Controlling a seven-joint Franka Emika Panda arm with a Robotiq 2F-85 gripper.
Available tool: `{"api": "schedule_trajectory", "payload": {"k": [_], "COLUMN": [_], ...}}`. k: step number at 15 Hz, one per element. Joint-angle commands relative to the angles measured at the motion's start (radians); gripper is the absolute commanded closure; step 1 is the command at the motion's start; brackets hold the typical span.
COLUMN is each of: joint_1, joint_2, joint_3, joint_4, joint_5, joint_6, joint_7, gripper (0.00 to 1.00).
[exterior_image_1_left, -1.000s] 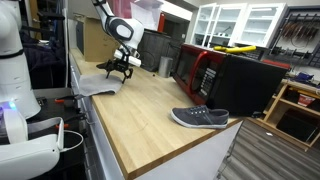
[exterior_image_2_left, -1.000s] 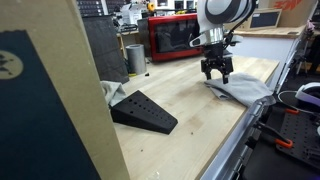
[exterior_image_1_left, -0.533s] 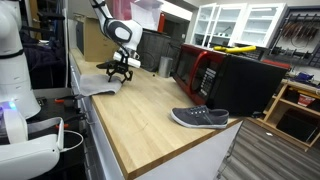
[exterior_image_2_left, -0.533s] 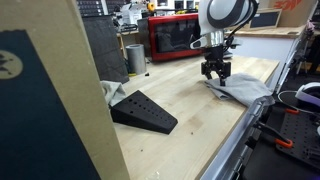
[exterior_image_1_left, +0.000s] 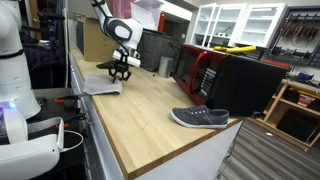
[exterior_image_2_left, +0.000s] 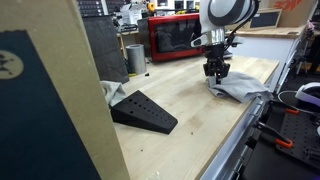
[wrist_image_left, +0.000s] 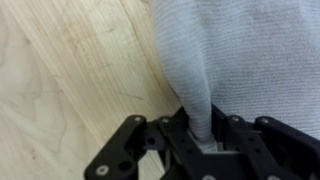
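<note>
The wrist view shows my hand (wrist_image_left: 203, 142) closed, pinching a fold of the grey cloth (wrist_image_left: 245, 60). In an exterior view, a shoe (exterior_image_1_left: 200, 117) lies well apart on the desk (exterior_image_1_left: 150, 110).

Arm (exterior_image_1_left: 112, 22) bent downward, wrist vertical, fingers (wrist_image_left: 170, 135) pinched close

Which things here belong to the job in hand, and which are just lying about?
In hand:
- gripper, jaws closed on a fold of cloth
- grey cloth, lying on the wooden table

Lying about:
- grey shoe
- black wedge
- red microwave
- metal cup
</note>
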Motion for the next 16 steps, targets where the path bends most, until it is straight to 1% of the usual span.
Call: {"api": "schedule_trajectory", "payload": {"k": [1,5,9,13,16], "joint_1": [-0.031,-0.083,-0.135,-0.175,-0.187], "joint_2": [0.041,0.100,0.154,0.175,0.173], "joint_3": [-0.021,-0.046,-0.055,-0.049,-0.048], "joint_4": [0.052,0.157,0.237,0.268,0.261], "joint_5": [0.065,0.184,0.299,0.412,0.480], "joint_6": [0.049,0.041,0.052,0.072,0.111], "joint_7": [0.049,0.082,0.138,0.220,0.302], "gripper": [0.96,0.96,0.96,0.96,0.96]}}
